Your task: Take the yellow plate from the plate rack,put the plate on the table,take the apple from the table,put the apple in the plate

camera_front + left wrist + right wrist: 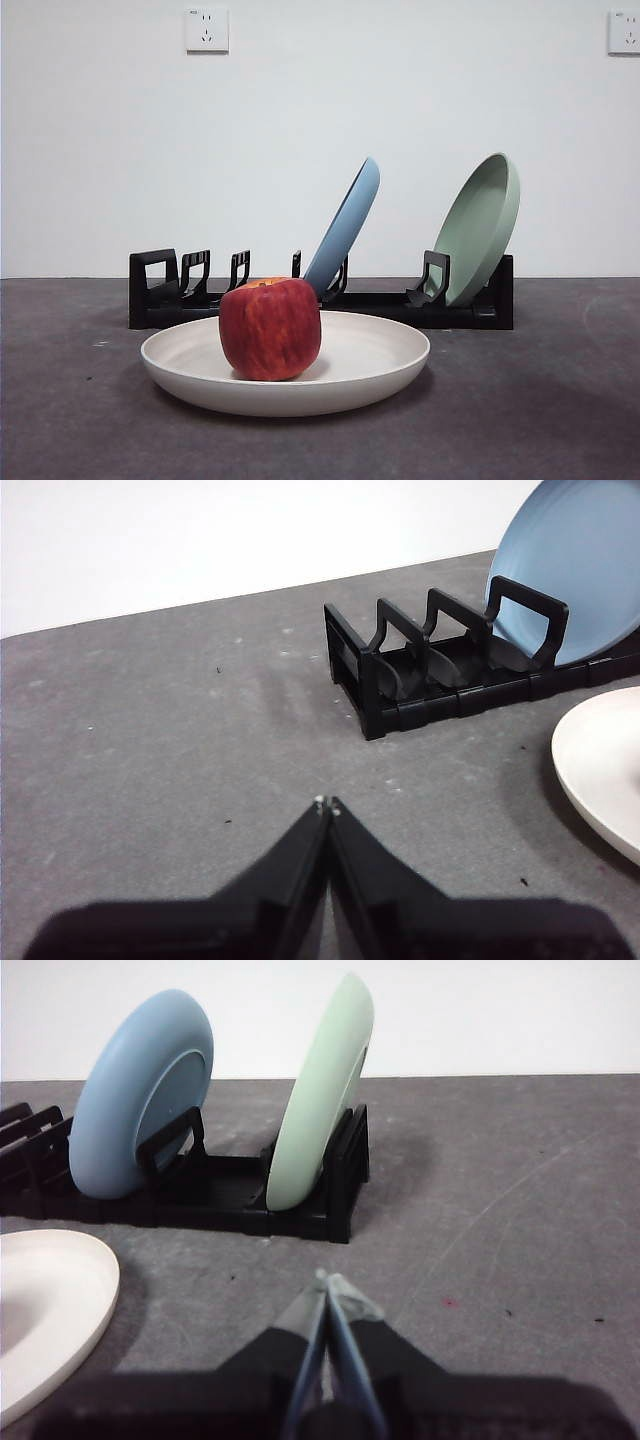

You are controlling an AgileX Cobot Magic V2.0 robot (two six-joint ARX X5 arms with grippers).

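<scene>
The cream yellow plate (360, 365) lies flat on the dark grey table (540, 420) in front of the plate rack (330, 300). The red apple (270, 328) stands upright in the plate, left of its middle. The plate's rim also shows in the left wrist view (600, 770) and the right wrist view (50, 1300). My left gripper (326, 804) is shut and empty, above bare table to the side of the rack's (440, 670) end. My right gripper (325, 1282) is shut and empty, near the rack's (300, 1200) other end. Neither gripper shows in the front view.
A blue plate (345, 228) leans in the rack's middle slots and a pale green plate (482, 228) leans at its right end. Both show in the right wrist view, blue (140, 1105) and green (318, 1090). A white wall stands behind.
</scene>
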